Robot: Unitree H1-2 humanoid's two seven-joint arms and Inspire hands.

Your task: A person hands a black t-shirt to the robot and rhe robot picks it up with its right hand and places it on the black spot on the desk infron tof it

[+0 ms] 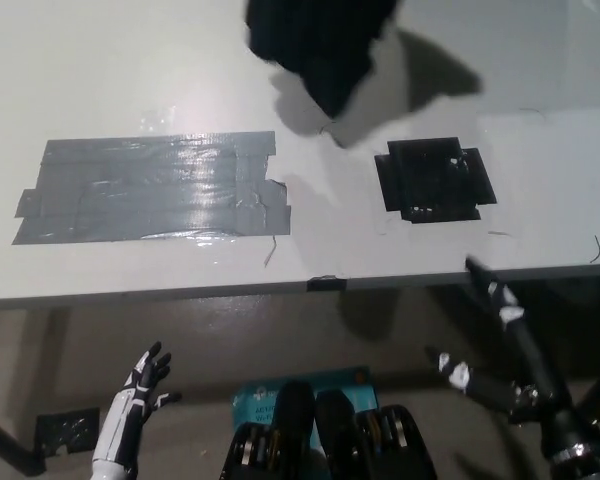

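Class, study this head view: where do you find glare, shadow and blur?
Head view: glare streaks the grey tape patch; the black t-shirt, soft-edged and blurred, throws a shadow across the desk toward the black spot; floor below is dim.

One black cloth t-shirt (320, 45) hangs at the top of the head view. One pale grey flat desk (540, 190) fills the upper part of the view. Two taped patches lie on it: one wide patch of shiny grey tape strips (155, 190) and one smaller square patch of black tape (435, 180). Two robot hands show below the desk edge: one white left hand (145, 380) and one black right hand (500, 340).
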